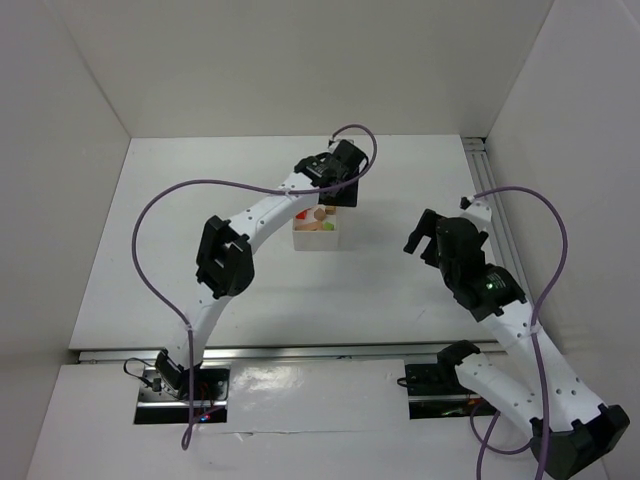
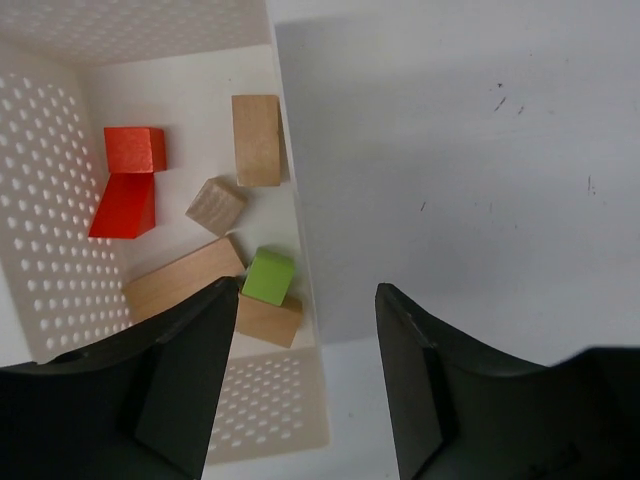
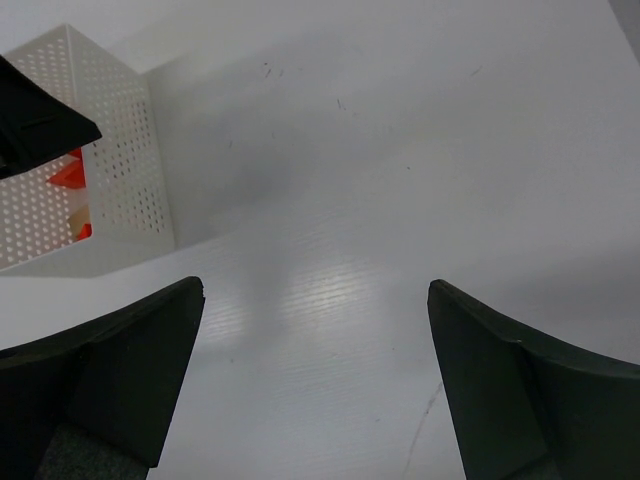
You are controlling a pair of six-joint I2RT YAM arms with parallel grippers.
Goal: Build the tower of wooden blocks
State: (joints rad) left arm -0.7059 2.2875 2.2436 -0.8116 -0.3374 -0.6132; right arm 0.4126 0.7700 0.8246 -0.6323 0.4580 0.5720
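1. No tower stands yet. All the wood blocks (image 2: 216,205) in view lie loose inside the white perforated box (image 2: 60,200) near the middle of the table (image 2: 450,150).
2. In the box, a red cube (image 2: 134,148) touches a red wedge (image 2: 124,205). A tan slab (image 2: 257,140) lies along the wall, with a small tan cube (image 2: 216,205) just beside it and a long tan block (image 2: 183,280) lying slantwise. A lime green block (image 2: 269,276) sits against or on top of a further tan block (image 2: 268,320); which of the two cannot be told.
3. The left hand (image 2: 305,290) hangs over the box's edge, spread wide and holding nothing. One finger is above the blocks, the other is outside above the table, and the box wall lies between them.
4. The right hand (image 3: 315,290) hovers over the table to the right of the box, apart from it, also wide and empty.
5. By these views the job is at its very start: nothing has been taken out and nothing stacked. Every pick and every placement is still to be done.
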